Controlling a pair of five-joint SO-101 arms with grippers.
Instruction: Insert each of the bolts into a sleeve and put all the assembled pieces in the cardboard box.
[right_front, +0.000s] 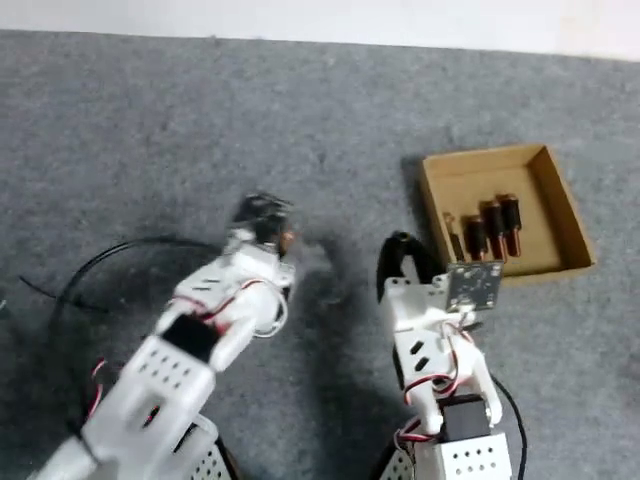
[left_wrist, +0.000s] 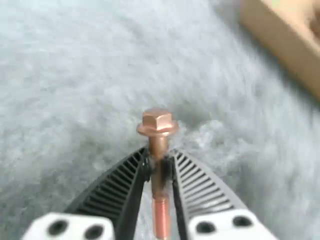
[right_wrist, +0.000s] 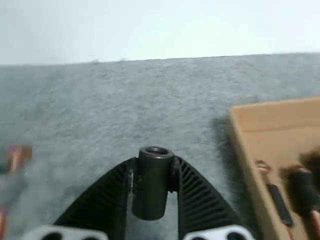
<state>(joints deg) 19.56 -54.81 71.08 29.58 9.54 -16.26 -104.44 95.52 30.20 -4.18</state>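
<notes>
Bolt (left_wrist: 158, 125) inside left claw (left_wrist: 158, 162)

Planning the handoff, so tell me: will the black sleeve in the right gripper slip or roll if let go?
The sleeve looks rigid and smooth-walled, so it could slide in the right gripper. Being round, it would probably roll on its side.

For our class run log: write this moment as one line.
left gripper: shut on bolt | right gripper: shut on sleeve | cardboard box: assembled pieces inside
</notes>
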